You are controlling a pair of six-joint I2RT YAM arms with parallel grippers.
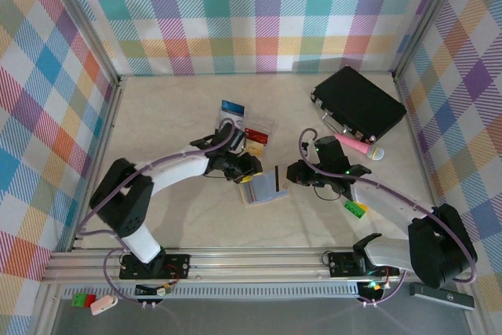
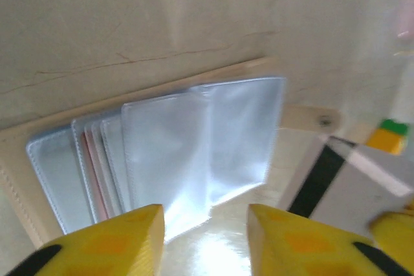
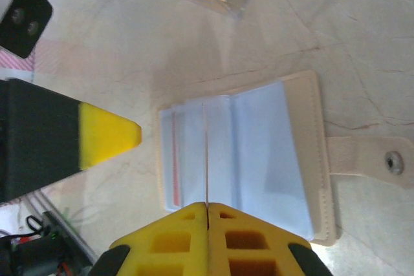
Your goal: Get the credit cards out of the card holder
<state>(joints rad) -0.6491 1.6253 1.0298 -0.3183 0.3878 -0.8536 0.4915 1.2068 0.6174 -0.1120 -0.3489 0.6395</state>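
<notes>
My table [image 1: 180, 221] is a pale beige top with fine crack-like veins. Near its middle the card holder [image 1: 263, 187] lies open, cream cover down, clear sleeves up, its snap strap [image 3: 378, 159] flat on the surface. Behind it sits a clear plastic tray [image 1: 249, 129]. At the far right lies a black case [image 1: 357, 103], a pink stick [image 1: 354, 144] just beside its near edge. 1 small green-and-yellow block [image 1: 354, 208] rests nearer me

A black case [image 1: 358, 103] sits beside what looks like a pink microphone [image 1: 353, 145].
</notes>
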